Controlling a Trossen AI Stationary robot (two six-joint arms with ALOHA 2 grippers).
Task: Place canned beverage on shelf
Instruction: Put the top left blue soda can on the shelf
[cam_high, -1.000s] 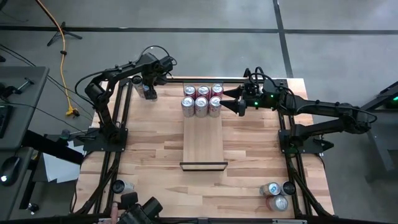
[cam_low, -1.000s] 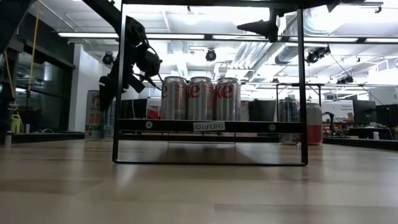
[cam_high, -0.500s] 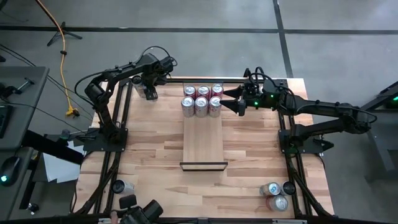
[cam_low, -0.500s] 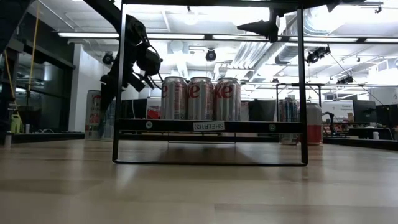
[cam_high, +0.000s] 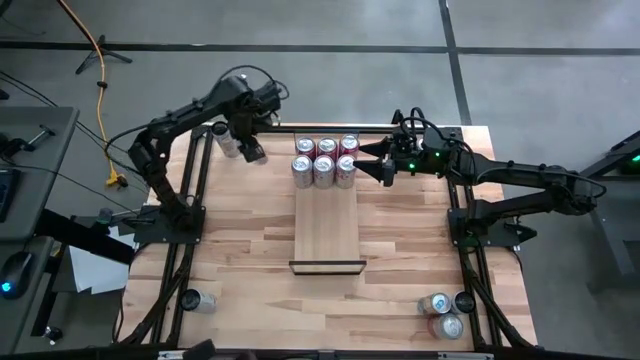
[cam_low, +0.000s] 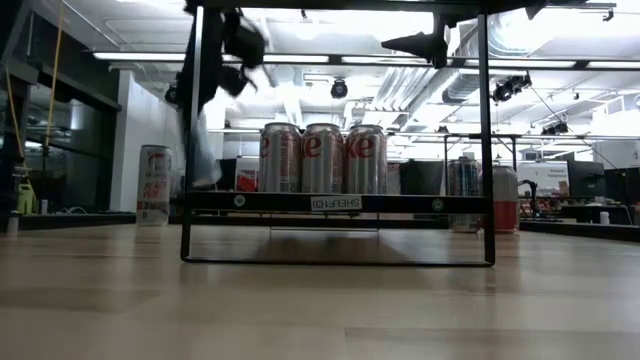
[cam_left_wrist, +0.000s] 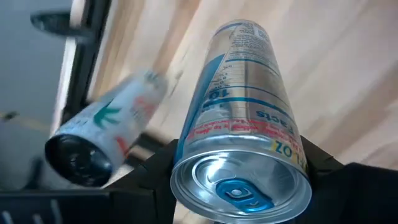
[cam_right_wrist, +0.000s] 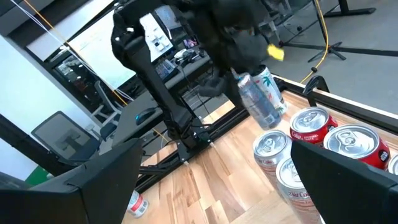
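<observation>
Left pincer (cam_left_wrist: 239, 165) pinching a silver can (cam_left_wrist: 245, 118), "OZ" and seemingly "Facts" legible; right pincer (cam_high: 372, 160) spread.

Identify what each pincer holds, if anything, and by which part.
The left pincer holds a slim silver can by its sides near the top end, lifted off the table. The right pincer holds nothing.

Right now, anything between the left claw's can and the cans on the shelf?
No. In the high view, only bare tabletop separates the held can from the six cans on the shelf.
</observation>
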